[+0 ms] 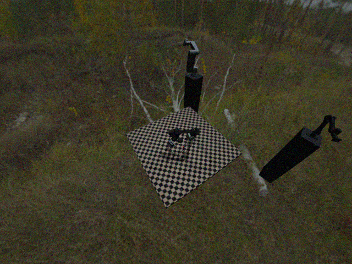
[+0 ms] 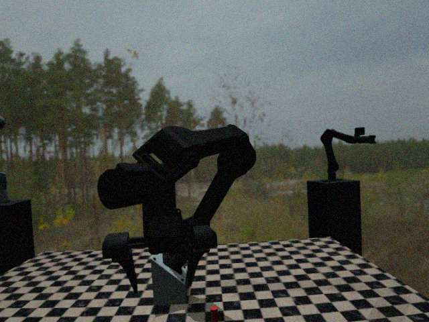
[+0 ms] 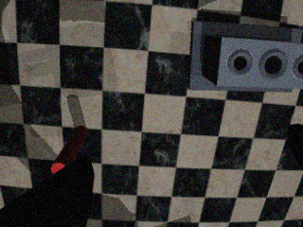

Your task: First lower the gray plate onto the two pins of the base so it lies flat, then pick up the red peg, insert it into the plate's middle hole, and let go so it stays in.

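Observation:
The gray plate (image 3: 253, 63) (image 2: 169, 268) sits on the gray base (image 3: 201, 57) (image 2: 167, 289) and shows its round holes at the upper right of the wrist view. It looks flat there. The red peg (image 3: 70, 150) (image 2: 214, 312) stands on the checkered mat (image 3: 127, 70) (image 2: 312, 277) (image 1: 176, 181), apart from the base. My gripper (image 3: 191, 150) (image 2: 161, 288) (image 1: 170, 143) is open and empty, pointing down just above the mat. Its left finger is right beside the peg. The base lies off to the other side.
Two other arms stand on black pedestals off the mat: one pedestal (image 1: 192, 91) (image 2: 334, 208) at its far corner and another pedestal (image 1: 292, 153) out to the side. One of these pedestals (image 2: 15, 229) shows at the left edge. Grass surrounds the mat.

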Controlling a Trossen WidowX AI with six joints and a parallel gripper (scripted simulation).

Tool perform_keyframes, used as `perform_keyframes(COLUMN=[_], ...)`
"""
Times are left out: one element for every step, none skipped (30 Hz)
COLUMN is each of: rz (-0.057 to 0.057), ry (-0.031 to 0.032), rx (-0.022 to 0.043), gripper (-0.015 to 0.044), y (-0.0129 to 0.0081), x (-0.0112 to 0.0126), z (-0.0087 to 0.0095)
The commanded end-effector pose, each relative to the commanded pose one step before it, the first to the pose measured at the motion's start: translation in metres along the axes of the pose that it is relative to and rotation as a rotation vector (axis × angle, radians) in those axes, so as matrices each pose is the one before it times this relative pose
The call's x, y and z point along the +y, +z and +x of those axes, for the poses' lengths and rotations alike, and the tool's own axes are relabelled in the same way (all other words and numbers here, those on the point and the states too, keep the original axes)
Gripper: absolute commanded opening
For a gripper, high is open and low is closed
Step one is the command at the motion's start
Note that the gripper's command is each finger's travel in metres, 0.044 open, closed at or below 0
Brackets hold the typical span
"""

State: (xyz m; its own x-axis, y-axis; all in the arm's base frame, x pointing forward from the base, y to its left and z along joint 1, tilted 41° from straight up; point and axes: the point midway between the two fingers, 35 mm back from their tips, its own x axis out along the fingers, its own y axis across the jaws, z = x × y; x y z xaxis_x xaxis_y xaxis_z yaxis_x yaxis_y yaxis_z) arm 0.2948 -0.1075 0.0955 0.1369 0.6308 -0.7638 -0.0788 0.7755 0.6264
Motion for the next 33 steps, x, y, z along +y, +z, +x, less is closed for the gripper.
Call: perform_keyframes(rz=[0.7528,0.056,0.0554,0.0526,0.0556,0.0559,0.0559,0.0557,0.0561,0.0563,0.057,0.0489,0.0218,0.0047,0.0,0.0,0.0,0.0,0.0,0.0,0.0,0.0,0.0,0.0,0.0,0.0,0.0,0.0,0.0,-0.0001,-0.0002,-0.0002,-0.0002], ry=[0.01039,0.00028,0.00027,0.00037,0.00024,0.00023,0.00021,0.00019,0.00016,0.00013,0.00008,0.00004,0.00002,0.0,0.0,0.0,0.0,0.0,0.0,0.0,0.0,0.0,0.0,-0.00001,-0.00001,0.0,0.0,0.0,0.00003,0.00011,0.0003,0.00042,0.00029], rx=[0.00771,0.00036,0.0004,0.0006,0.00045,0.00049,0.00052,0.00056,0.00058,0.0006,0.00051,0.00043,0.00027,0.00006,0.0,0.0,0.0,0.0,0.0,0.0,0.0,0.0,0.0,-0.00004,-0.00003,0.0,0.0,0.0,-0.00013,-0.00026,-0.00001,0.00053,0.00057], gripper=[0.044,0.044,0.044,0.044,0.044,0.044,0.044,0.044,0.044,0.044,0.044,0.044,0.044,0.044,0.044,0.044,0.044,0.044,0.044,0.044,0.044,0.044,0.044,0.044,0.044,0.044,0.044,0.044,0.044,0.044,0.044,0.044,0.044], y=[-0.02068,-0.00378,-0.00389,-0.00541,-0.00375,-0.00377,-0.00379,-0.00378,-0.0037,-0.00356,-0.00286,-0.00229,-0.00136,-0.00029,0.0,0.0,0.0,0.0,0.0,0.0,0.0,0.0,0.0,0.00079,0.00079,0.0,0.0,0.0,0.00007,0.00015,0.00004,-0.00023,-0.00026], x=[0.06155,0.00163,0.00136,0.00146,0.00074,0.00047,0.00021,-0.00006,-0.00032,-0.00056,-0.00065,-0.00068,-0.00049,-0.00011,0.0,0.0,0.0,0.0,0.0,0.0,0.0,0.0,0.0,-0.0001,-0.0001,0.0,0.0,0.0,0.0001,0.00024,0.00017,-0.00011,-0.00021], z=[0.00269,0.00037,0.0004,0.00058,0.00042,0.00044,0.00047,0.00048,0.0005,0.0005,0.00042,0.00035,0.00022,0.00005,0.0,0.0,0.0,0.0,0.0,0.0,0.0,0.0,0.0,0.0,0.0,0.0,0.0,0.0,0.00195,0.00583,0.00971,0.00967,0.00578])
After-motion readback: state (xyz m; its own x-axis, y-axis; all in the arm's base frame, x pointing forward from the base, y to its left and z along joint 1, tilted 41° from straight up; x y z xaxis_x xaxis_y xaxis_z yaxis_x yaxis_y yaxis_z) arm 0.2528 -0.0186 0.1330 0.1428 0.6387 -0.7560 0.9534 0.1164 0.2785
